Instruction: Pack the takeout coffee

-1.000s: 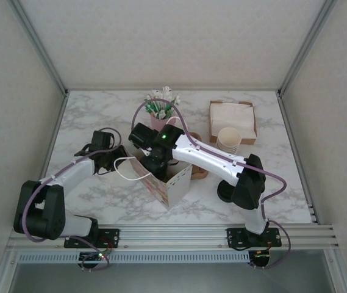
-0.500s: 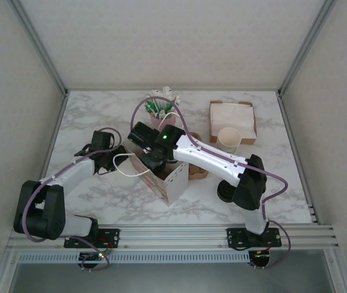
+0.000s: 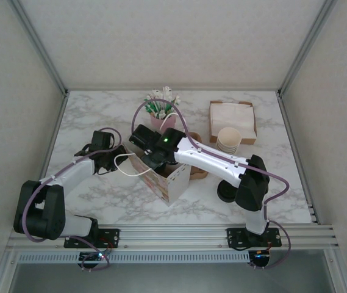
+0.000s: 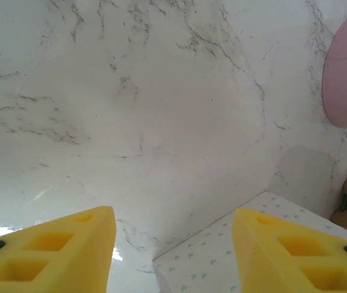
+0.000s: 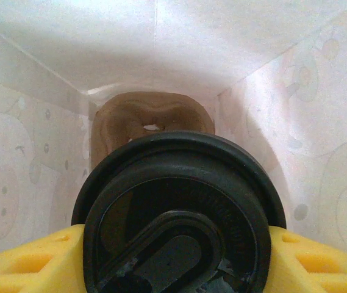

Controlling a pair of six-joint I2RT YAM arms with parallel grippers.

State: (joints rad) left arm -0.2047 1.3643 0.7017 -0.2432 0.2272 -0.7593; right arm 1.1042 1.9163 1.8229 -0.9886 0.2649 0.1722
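Note:
The takeout coffee (image 5: 176,207), a cup under a round black lid, hangs inside the white patterned paper bag (image 3: 174,183). My right gripper (image 5: 176,247) is shut on it, with a yellow finger on each side of the lid. Seen from above, that gripper (image 3: 155,159) reaches down into the bag's mouth. A brown cardboard piece (image 5: 152,119) lies at the bag's bottom beneath the cup. My left gripper (image 3: 113,160) sits at the bag's left side, open. In the left wrist view a corner of the bag (image 4: 216,256) lies between the left gripper (image 4: 173,213) fingers.
A pink cup of stirrers (image 3: 161,111) stands behind the bag. A stack of lidless paper cups (image 3: 228,139) and a napkin box (image 3: 232,119) are at the back right. A brown holder (image 3: 197,171) and black lids (image 3: 225,193) lie right of the bag. The bag's white handle (image 3: 127,166) loops left.
My right gripper with the coffee has shifted slightly back in the bag's mouth, and the bag has moved a little with it. The left arm has stayed put.

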